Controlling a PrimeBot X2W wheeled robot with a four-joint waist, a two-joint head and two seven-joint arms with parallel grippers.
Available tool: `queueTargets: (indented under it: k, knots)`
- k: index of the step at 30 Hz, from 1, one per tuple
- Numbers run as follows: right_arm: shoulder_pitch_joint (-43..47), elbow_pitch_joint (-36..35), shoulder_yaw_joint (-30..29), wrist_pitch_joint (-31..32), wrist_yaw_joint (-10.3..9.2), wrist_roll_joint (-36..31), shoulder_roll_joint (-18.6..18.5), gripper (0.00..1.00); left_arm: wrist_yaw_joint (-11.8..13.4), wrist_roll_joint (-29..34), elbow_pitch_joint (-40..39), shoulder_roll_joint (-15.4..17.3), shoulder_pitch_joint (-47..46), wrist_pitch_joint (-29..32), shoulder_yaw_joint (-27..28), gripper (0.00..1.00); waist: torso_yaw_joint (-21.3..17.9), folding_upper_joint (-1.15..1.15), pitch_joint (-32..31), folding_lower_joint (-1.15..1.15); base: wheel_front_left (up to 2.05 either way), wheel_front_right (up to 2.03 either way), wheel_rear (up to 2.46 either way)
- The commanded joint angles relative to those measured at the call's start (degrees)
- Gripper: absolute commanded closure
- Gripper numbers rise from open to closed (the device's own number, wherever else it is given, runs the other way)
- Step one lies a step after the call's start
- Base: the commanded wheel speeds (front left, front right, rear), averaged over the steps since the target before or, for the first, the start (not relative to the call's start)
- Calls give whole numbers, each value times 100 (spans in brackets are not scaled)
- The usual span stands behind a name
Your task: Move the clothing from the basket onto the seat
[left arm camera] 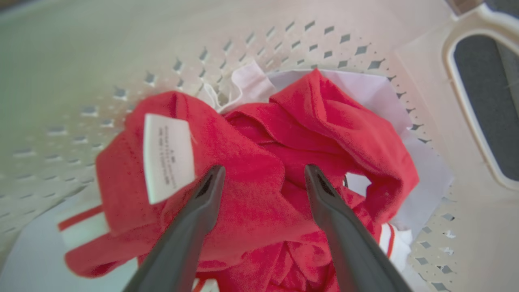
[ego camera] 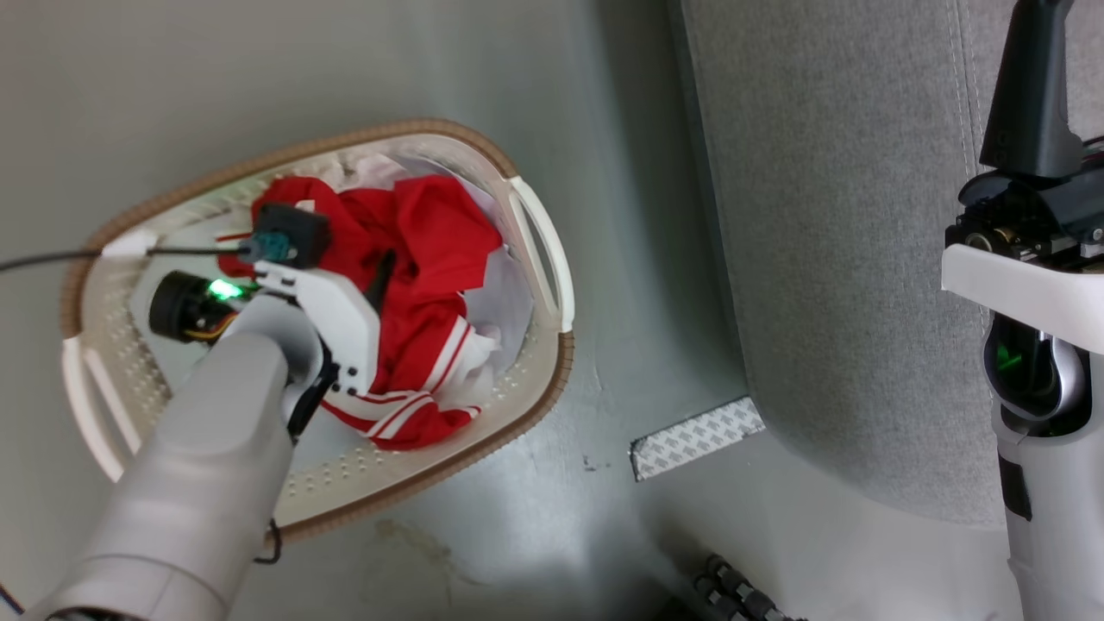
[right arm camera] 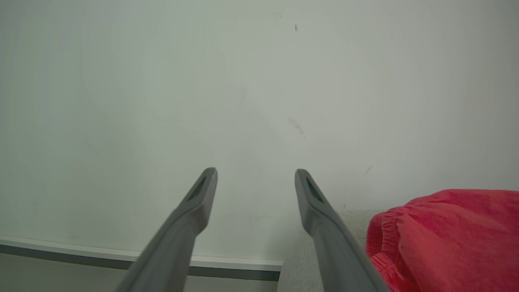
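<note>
Two dark fingers of the left end effector (left arm camera: 264, 170) stand wide apart just over the clothing (left arm camera: 251, 194), a tangled red heap with white stripes inside the one basket (ego camera: 565, 362). Nothing is pinched between them, and how many garments make up the heap cannot be told. One white label (left arm camera: 166, 158) shows on the red cloth, and a white sheet (ego camera: 509, 302) lies under the heap. Both of the basket's white handles (ego camera: 539, 250) show. It stands on the grey floor (ego camera: 604, 129), near the seat (ego camera: 845, 259) but apart from it. Farther off, the right end effector (right arm camera: 255, 172), likewise two fingers spread wide, holds nothing and points at a pale wall (right arm camera: 259, 81). One separate red garment (right arm camera: 446, 231) lies just beside it.
</note>
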Motion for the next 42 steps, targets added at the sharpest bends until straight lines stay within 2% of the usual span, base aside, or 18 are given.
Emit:
queueTargets:
  k: [1, 6, 9, 13, 16, 17, 18, 19, 20, 31, 42]
  knots:
    - [-66, -44, -7, 2, -15, -9, 19, 0, 12, -61, 67, -27, -115, 47, -61, 0, -111, 0, 141, -1, 0, 0, 0]
    - [107, -161, -71, 2, -15, -87, 17, 0, 12, -157, 411, -131, -345, 262, -449, 0, -104, 0, 228, -1, 0, 0, 0]
    - [170, -205, -106, 2, -15, -91, 17, 0, 12, -224, 698, -188, -392, 592, -680, 0, -113, 0, 253, -1, 0, 0, 0]
    - [238, -253, -96, 2, -15, -102, 17, 0, 12, -252, 941, -152, -430, 1053, -935, 0, -106, 0, 265, -1, 5, 5, 5]
    - [249, -289, -79, 2, -15, -126, 17, 0, 12, -364, 940, -91, -469, 1085, -1059, 0, -88, 0, 278, -1, 5, 5, 5]
    - [253, -293, -79, 2, -15, -130, 17, 0, 12, -399, 933, -75, -475, 1085, -1100, 4, -83, 0, 281, -1, 0, 0, 0]
    - [258, -292, -82, 2, -15, -140, 17, 0, 11, -446, 924, -63, -480, 1084, -1135, 26, -81, 0, 283, -1, 0, 0, 0]
    - [258, -290, -86, 2, -15, -144, 17, 0, 11, -500, 911, -52, -487, 1081, -1174, 75, -80, 0, 284, -1, 0, 0, 0]
    - [254, -282, -90, 2, -15, -148, 17, 0, 11, -555, 876, -38, -500, 1032, -1208, 100, -79, 0, 285, -1, 0, 0, 0]
    - [62, -123, 12, 2, -15, -60, 15, 0, 11, -976, 738, 119, -454, 492, -1489, 100, -214, 0, -41, -1, 0, 0, 0]
    - [409, 176, -119, 2, -15, -483, 11, 0, 11, -1485, 344, -232, 176, -187, -1929, 100, 103, 0, -1372, -1, 0, 0, 0]
